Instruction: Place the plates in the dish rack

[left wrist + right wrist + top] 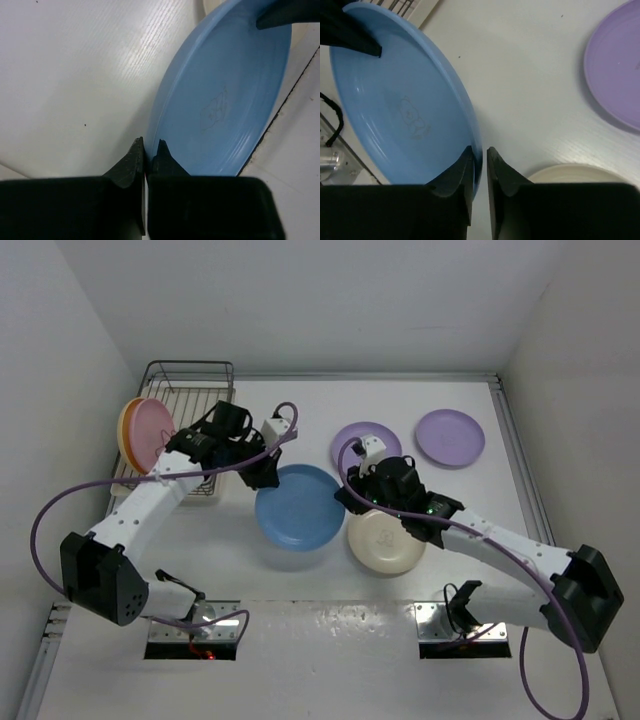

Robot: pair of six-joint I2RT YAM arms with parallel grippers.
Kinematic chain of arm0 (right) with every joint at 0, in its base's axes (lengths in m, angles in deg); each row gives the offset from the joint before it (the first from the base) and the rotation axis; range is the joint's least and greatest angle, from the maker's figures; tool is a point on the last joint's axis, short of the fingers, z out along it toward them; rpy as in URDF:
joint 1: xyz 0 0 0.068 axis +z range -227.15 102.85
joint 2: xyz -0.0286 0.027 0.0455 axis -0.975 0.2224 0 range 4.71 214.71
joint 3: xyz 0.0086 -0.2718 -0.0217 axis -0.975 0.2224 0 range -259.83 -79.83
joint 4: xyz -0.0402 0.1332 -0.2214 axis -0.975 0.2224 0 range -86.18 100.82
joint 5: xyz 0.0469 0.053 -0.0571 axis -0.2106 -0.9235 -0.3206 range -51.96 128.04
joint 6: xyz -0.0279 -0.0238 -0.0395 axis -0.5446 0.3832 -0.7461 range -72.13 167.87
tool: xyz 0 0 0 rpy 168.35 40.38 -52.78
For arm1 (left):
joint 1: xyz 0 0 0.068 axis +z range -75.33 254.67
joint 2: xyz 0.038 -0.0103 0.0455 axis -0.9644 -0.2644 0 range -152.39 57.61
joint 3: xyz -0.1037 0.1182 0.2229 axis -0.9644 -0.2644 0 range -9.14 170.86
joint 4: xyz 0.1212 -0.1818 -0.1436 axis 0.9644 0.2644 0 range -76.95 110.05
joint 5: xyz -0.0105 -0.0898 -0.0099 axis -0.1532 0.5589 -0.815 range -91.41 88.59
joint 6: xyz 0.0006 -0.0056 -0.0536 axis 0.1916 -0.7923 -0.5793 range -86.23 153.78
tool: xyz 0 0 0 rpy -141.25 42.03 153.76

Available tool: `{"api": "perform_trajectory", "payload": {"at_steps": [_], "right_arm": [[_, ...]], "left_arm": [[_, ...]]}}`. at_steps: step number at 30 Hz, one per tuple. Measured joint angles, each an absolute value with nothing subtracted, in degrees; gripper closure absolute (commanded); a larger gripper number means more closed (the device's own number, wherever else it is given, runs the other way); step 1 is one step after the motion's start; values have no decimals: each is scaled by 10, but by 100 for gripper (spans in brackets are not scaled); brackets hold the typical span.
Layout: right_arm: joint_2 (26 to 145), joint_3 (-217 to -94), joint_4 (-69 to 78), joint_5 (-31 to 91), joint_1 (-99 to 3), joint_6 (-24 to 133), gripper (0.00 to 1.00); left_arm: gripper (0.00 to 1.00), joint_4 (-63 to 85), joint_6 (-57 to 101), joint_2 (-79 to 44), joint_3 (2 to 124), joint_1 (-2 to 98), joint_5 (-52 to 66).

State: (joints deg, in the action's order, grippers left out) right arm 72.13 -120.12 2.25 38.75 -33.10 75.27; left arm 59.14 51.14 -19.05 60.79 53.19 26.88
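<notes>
The blue plate (298,505) sits mid-table, held by the left gripper alone. The left gripper (149,150) has its two fingers pressed together on the plate's left rim, and the right gripper (479,155) is opening its fingers at the right rim, letting go. In both wrist views the plate shows its hollow face with a faint bear outline, and it is tilted against the table (300,410). The rack (190,390) stands in the far left corner. A pink plate (150,432) stands on edge at its left side, with an orange plate (124,435) close behind it. The cream plate (385,542) lies flat just right of the blue plate and a little nearer, partly under the right arm. The left purple plate (358,440) lies flat beyond the right gripper, and the right purple plate (450,437) is further right, apart from it.
</notes>
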Motion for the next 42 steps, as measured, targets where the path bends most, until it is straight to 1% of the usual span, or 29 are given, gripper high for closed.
{"api": "perform_trajectory", "payload": {"at_steps": [1, 2, 3, 4, 5, 7, 9, 11, 12, 13, 15, 18, 21, 25, 31, 36, 42], "right_arm": [[720, -1201, 22, 389, -330, 755, 51], [718, -1201, 21, 391, -330, 759, 27], [715, -1201, 20, 393, -330, 760, 10], [712, -1201, 20, 397, -331, 760, 3], [708, -1202, 23, 403, -331, 757, 0], [699, -1203, 35, 422, -331, 755, 0], [688, -1203, 53, 443, -331, 755, 0], [672, -1201, 65, 467, -331, 755, 0], [660, -1198, 68, 477, -333, 755, 0], [645, -1193, 71, 488, -336, 755, 0], [619, -1184, 76, 505, -342, 755, 0], [597, -1178, 87, 525, -357, 755, 0], [596, -1179, 99, 533, -372, 755, 0], [623, -1208, 134, 533, -380, 755, 0], [673, -1272, 164, 530, -375, 755, 0], [699, -1299, 171, 531, -356, 755, 0], [722, -1311, 182, 538, -342, 749, 0]], "left_arm": [[100, 593, 507, -191, 609, 534, 269], [100, 598, 507, -193, 614, 534, 261], [100, 606, 503, -194, 623, 535, 246], [100, 611, 496, -195, 635, 538, 229], [100, 616, 487, -195, 652, 542, 207], [100, 626, 471, -195, 695, 550, 138], [100, 619, 450, -193, 746, 561, 38], [100, 590, 436, -183, 778, 568, -92], [100, 568, 433, -175, 781, 572, -152], [100, 534, 436, -164, 777, 574, -237], [100, 472, 464, -134, 742, 579, -343], [100, 287, 556, -101, 632, 592, -509], [100, 169, 624, -118, 563, 619, -588], [100, 84, 660, -178, 540, 655, -634], [100, 39, 651, -231, 540, 678, -631], [100, 95, 579, -269, 565, 702, -588], [100, 116, 525, -274, 568, 714, -565]]}}
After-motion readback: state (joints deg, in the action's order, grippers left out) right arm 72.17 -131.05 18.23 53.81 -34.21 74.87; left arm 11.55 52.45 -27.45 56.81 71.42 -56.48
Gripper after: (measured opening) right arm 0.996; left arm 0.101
